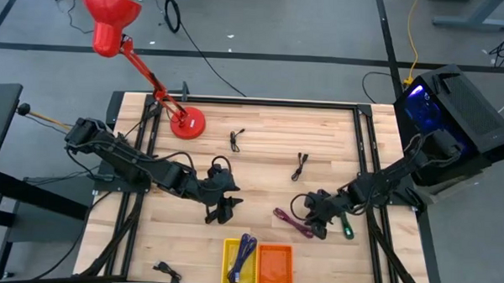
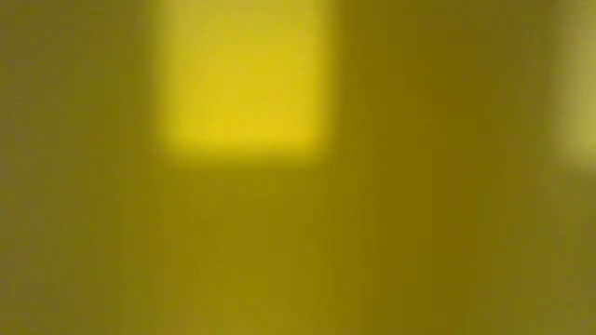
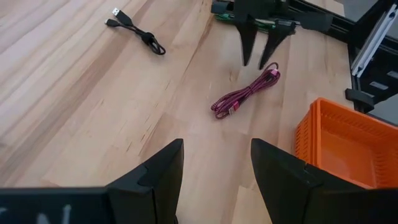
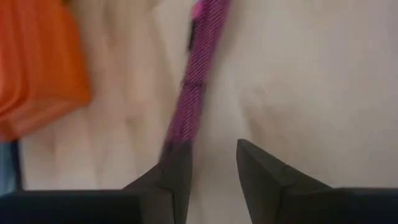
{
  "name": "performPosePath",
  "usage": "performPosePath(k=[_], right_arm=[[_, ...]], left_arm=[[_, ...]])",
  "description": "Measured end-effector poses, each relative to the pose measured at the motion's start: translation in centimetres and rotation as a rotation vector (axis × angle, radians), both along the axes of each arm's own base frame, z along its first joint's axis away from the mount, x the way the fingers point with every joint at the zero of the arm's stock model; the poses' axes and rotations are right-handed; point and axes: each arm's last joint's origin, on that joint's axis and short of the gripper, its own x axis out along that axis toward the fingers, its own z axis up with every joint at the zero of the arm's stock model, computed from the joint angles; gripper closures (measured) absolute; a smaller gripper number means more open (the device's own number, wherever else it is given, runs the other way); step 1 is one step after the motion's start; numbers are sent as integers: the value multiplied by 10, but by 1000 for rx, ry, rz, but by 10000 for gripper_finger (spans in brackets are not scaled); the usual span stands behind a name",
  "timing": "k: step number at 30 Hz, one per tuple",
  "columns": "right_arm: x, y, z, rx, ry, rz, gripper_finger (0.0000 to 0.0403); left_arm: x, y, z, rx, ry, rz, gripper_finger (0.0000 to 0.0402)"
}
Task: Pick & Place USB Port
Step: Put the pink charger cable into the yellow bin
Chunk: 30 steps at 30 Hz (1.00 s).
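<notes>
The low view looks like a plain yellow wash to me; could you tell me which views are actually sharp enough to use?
Low view: only a yellow blur, nothing recognisable. Right wrist view: soft, though the magenta cable and orange bin read. Left wrist view: sharp on that cable and a black cable. High view: clear and evenly lit.

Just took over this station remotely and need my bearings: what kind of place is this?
Probably a robotics lab or workshop. A wooden-topped table framed in black rails stands on grey floor with trailing cables, a red desk lamp resting near one corner and a black computer tower lit blue beside it.
</notes>
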Motion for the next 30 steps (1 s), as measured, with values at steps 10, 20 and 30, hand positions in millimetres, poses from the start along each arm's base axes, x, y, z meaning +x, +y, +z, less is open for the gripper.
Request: performPosePath(k=[10, 20, 30], right_arm=[[-8, 13, 0, 21, 18, -7, 278], [-13, 20, 0, 13, 13, -8, 278], [-17, 20, -2, -23, 33, -27, 278]], left_arm=[[0, 0, 0, -1, 1, -2, 209], [0, 0, 0, -1, 1, -3, 209], [0, 0, 0, -1, 1, -3, 209]])
